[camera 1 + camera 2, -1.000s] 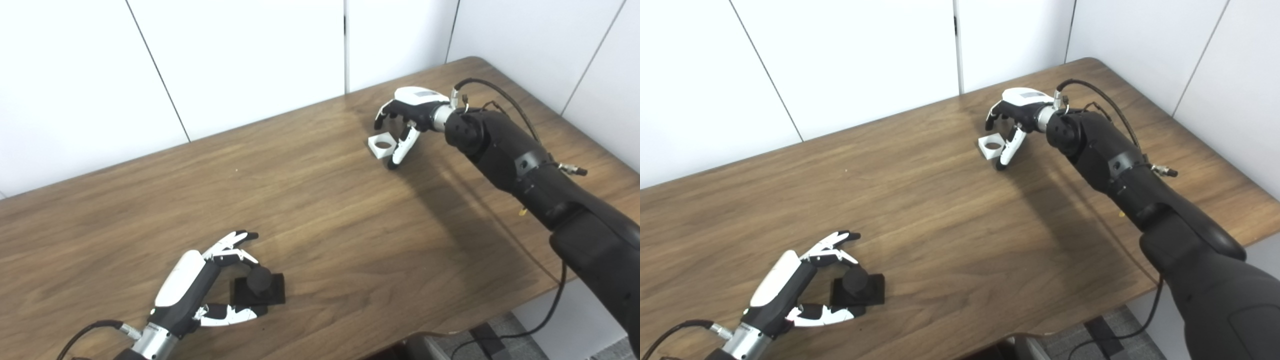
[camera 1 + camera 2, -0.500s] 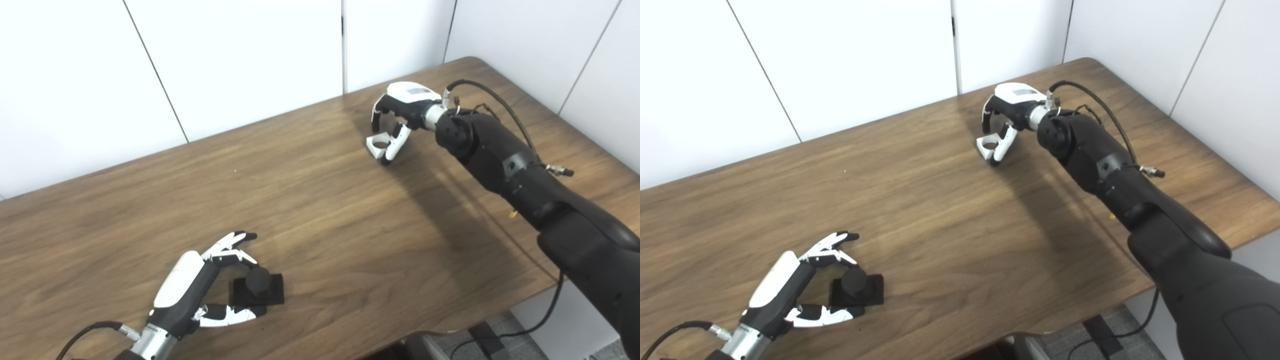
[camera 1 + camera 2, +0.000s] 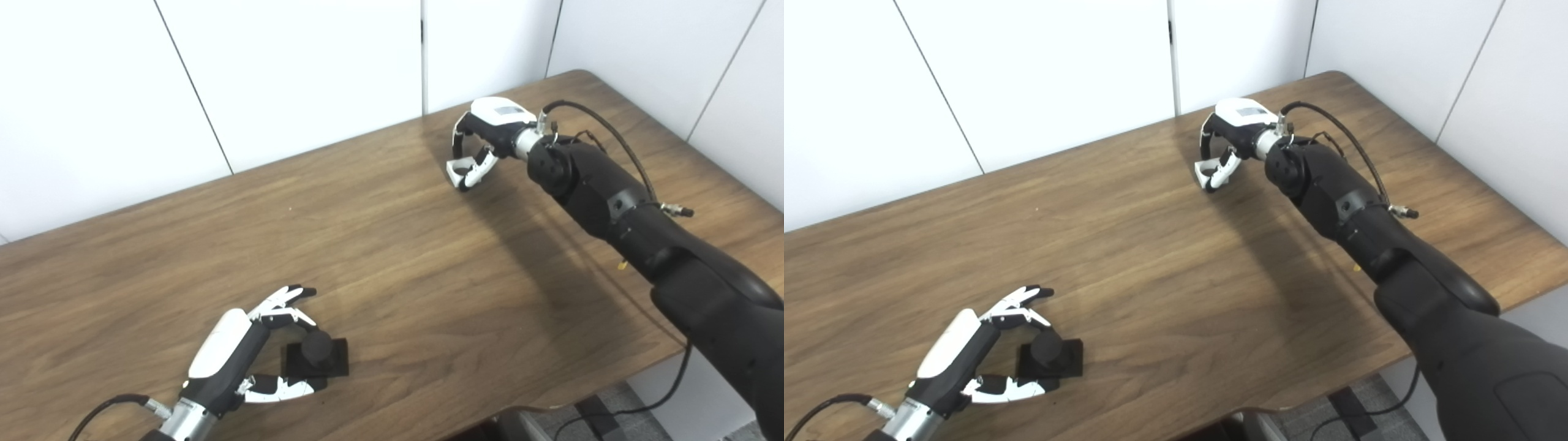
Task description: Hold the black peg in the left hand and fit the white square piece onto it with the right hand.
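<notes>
Now right hand [image 3: 484, 131] seemingly closed around white square piece [image 3: 460, 169].

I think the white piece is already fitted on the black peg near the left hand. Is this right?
No. The white piece is at the far side of the table, in the right hand, far from the black peg. The peg does stand beside the left hand. The left eye view shows this.

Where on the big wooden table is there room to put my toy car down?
The wide middle of the brown wooden table, between the left hand by the black peg on its square base and the right hand around the white square piece, is bare. It is crowded only by each hand.
</notes>
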Controlling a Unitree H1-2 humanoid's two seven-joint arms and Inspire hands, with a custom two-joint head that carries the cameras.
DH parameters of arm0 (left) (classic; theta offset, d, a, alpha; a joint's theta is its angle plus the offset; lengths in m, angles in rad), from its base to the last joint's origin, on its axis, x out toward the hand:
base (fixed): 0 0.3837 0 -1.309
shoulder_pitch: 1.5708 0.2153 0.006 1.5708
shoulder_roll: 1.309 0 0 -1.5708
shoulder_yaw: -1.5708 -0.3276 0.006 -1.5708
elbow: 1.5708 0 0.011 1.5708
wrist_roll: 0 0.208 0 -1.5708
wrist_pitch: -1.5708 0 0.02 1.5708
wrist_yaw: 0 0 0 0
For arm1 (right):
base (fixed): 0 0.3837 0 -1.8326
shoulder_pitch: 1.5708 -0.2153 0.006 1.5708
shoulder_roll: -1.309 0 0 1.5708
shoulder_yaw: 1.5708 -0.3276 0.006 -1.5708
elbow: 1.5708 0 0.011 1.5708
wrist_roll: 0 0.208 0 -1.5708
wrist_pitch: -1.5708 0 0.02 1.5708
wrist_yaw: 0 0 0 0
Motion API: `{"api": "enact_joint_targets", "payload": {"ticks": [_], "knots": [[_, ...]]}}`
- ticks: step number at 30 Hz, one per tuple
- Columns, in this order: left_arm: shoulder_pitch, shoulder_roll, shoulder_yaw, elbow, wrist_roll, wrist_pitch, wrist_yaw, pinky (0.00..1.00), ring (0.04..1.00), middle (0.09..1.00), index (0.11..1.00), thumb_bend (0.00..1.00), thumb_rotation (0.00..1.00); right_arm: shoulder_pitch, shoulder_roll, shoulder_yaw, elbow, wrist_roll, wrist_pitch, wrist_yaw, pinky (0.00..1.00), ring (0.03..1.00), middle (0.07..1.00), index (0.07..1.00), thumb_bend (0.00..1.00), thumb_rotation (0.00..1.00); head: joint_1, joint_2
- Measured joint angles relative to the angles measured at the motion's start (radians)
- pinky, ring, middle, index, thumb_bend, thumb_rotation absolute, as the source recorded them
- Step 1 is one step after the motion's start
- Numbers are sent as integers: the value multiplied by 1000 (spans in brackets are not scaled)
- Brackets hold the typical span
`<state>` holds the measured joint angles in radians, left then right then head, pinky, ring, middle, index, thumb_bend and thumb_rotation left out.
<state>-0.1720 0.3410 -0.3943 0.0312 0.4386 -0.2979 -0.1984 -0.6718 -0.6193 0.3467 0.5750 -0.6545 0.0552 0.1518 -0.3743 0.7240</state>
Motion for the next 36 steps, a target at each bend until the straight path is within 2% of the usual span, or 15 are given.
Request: {"api": "enact_joint_targets", "payload": {"ticks": [6,10,17,25,36], "knots": [[0,0,0,-1,3,0,0,858,942,891,492,522,65,-3,0,0,2,1,1,9,706,796,774,493,518,151,2,2],[2,0,0,-1,3,0,0,871,945,894,492,522,65,-7,-1,6,1,1,9,23,727,829,807,496,519,156,2,2],[6,0,1,-4,0,2,-2,881,941,897,492,521,65,-29,-7,37,-24,-8,85,97,741,860,849,497,522,156,-2,6],[8,0,2,-8,0,4,-4,884,942,894,492,522,64,-39,-13,55,-39,-9,124,138,752,861,851,496,523,154,-3,14],[9,0,2,-11,2,5,-6,880,946,896,492,522,65,-42,-20,60,-46,-9,133,167,762,861,851,496,522,153,-2,23]]}}
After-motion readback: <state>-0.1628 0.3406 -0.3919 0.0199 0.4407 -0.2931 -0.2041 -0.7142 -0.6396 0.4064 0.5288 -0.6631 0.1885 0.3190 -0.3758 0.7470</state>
